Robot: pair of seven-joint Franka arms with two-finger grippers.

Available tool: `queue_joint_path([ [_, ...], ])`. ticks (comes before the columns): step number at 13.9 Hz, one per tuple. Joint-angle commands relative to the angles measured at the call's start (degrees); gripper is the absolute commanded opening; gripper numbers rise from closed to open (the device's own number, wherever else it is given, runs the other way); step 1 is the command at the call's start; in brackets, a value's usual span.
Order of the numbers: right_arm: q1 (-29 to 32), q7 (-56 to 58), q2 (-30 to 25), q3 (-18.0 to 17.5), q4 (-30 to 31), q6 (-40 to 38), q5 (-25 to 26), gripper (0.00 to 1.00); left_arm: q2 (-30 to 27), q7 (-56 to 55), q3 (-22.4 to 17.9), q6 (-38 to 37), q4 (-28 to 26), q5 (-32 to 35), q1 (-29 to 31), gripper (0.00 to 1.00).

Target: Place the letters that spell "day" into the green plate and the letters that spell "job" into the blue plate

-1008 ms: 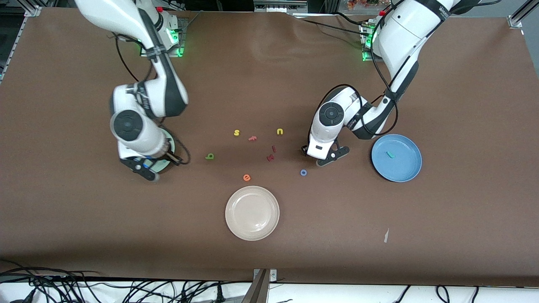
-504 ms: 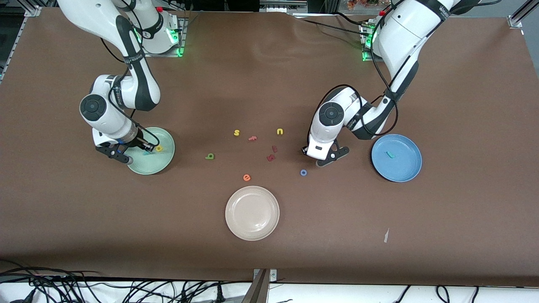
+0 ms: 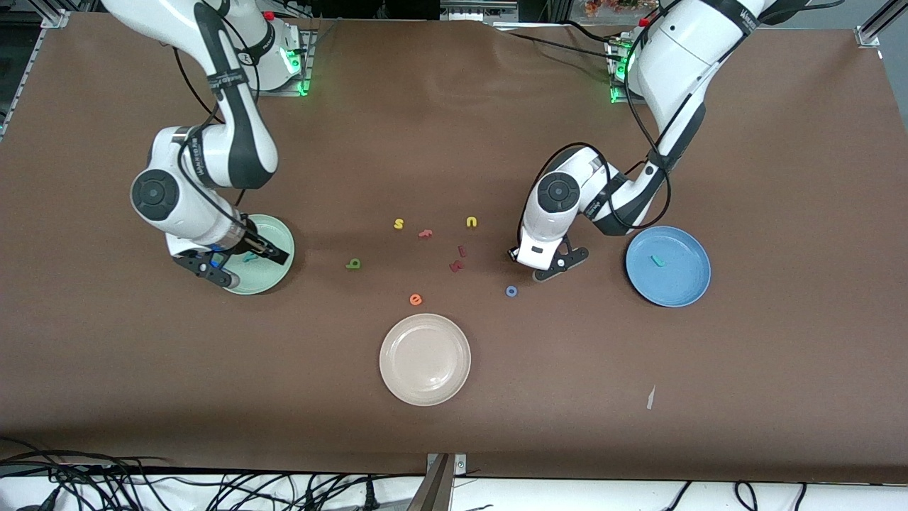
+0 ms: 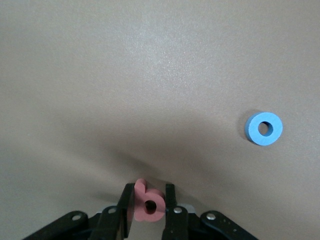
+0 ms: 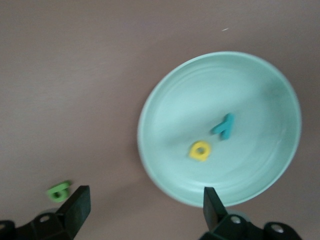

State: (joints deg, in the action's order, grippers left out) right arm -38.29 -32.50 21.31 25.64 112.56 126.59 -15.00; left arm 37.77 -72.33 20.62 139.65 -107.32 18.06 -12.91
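Note:
The green plate (image 3: 278, 234) (image 5: 165, 125) holds the yellow "a" (image 5: 200, 150) and the teal "y" (image 3: 250, 258) (image 5: 223, 126). My right gripper (image 3: 242, 260) (image 5: 145, 207) hangs open over that plate's edge, holding nothing. The olive "d" (image 3: 353, 264) (image 5: 60, 190) lies on the table beside it. My left gripper (image 3: 539, 264) (image 4: 148, 205) is down at the table, shut on the pink "b" (image 4: 148, 202), which the front view hides. The blue "o" (image 3: 511, 291) (image 4: 264, 128) lies close by. The blue plate (image 3: 684, 284) holds the teal "j" (image 3: 658, 260).
A cream-white plate (image 3: 425, 359) sits nearest the front camera. Loose letters lie mid-table: yellow "s" (image 3: 399, 224), yellow "u" (image 3: 472, 222), orange "e" (image 3: 416, 299), a reddish letter (image 3: 425, 233) and two dark red ones (image 3: 457, 265). A white scrap (image 3: 650, 397) lies near the front edge.
My right gripper opened, then shifted over the green plate's edge. My left gripper closed on the pink "b" without moving off.

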Motion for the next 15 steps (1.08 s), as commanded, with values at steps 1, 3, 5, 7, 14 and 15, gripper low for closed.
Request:
queue_joint_path([
  [1, -1.2, -6.9, 5.2, -3.3, -4.5, 0.3, -4.5, 1.00, 0.6, -1.0, -0.2, -0.3, 0.6, 1.1, 0.0, 0.09],
  [3, -2.8, -11.7, 9.1, -5.0, -5.5, 5.4, -7.4, 1.00, 0.7, -1.0, -0.2, -0.3, 0.6, 1.1, 0.0, 0.02],
  [5, -5.5, -16.1, 12.3, -5.0, -5.4, 10.0, -7.4, 1.00, 0.7, -0.9, -0.3, -0.3, 0.6, 1.1, 0.0, 0.00],
  [7, -6.2, -18.3, 14.8, -5.2, -5.2, 13.2, -7.8, 1.00, 0.6, -0.2, -0.2, -0.5, 1.0, 1.1, 0.2, 0.00],
  [14, -7.7, -22.7, 16.6, -6.1, -5.2, 16.7, -7.9, 0.58, -5.1, 15.6, 2.4, -6.4, 1.2, -1.0, 9.8, 0.00],
  [15, -7.7, -22.6, 16.6, -6.1, -5.2, 16.7, -7.8, 0.40, -5.9, 20.3, 3.0, -9.0, 1.1, -1.0, 12.1, 0.00],
])
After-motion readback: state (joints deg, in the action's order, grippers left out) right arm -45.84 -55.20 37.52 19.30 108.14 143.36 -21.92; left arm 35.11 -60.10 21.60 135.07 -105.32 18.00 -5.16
